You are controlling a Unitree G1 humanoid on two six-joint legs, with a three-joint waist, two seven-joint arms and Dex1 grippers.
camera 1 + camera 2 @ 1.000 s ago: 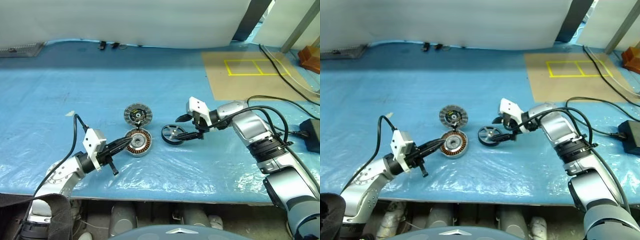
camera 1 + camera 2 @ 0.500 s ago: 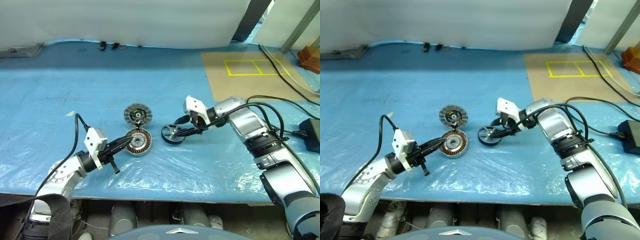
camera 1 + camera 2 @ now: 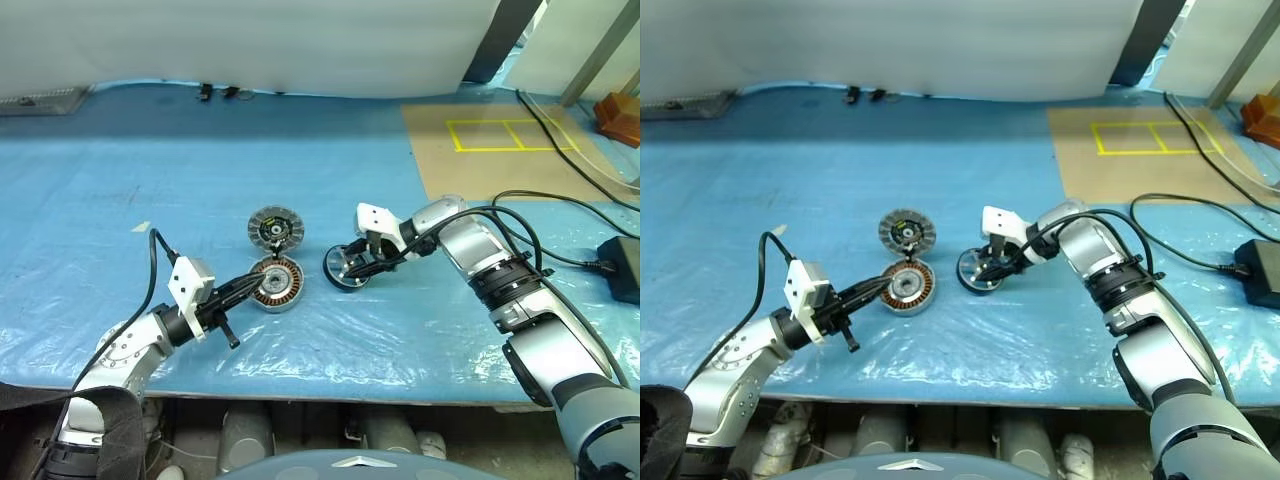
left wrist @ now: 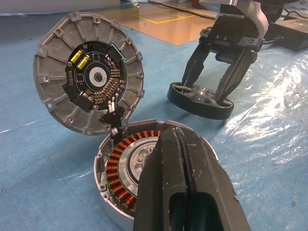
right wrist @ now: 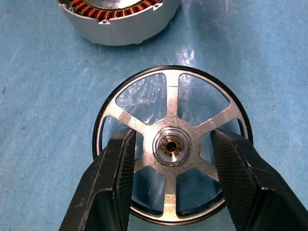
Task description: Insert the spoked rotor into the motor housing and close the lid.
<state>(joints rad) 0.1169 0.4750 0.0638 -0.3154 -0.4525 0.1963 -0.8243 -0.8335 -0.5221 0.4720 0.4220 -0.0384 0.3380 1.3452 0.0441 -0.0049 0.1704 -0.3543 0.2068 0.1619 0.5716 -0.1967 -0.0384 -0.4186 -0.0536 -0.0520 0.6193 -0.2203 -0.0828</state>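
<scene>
Right wrist view: the spoked rotor (image 5: 171,144) is seen lying flat on the blue sheet (image 3: 150,180), just beside the motor housing (image 3: 276,283) and on its right. The right gripper (image 5: 171,185) is poised over the rotor with its jaws parted; the two fingers (image 5: 113,185) are set either side of the pale hub, between the spokes. No contact with hub or spokes can be confirmed from here.

Step in hand, as judged: the rotor is to be gripped for lifting. Not yet lifted.

The housing is open, copper windings showing, and the lid (image 3: 274,229) is swung up and back on its far side, circuit face toward the camera. The left gripper (image 4: 179,144) is held with jaws closed on nothing, tips over the housing's windings; whether these are touched cannot be told.

Notes for a clean grip:
- The fingers are best kept centred on the hub, so that closing does not tilt the ring.
- Spokes are thin; a finger landing on one should be avoided.
- The rotor should be raised level before being carried over the windings.
</scene>
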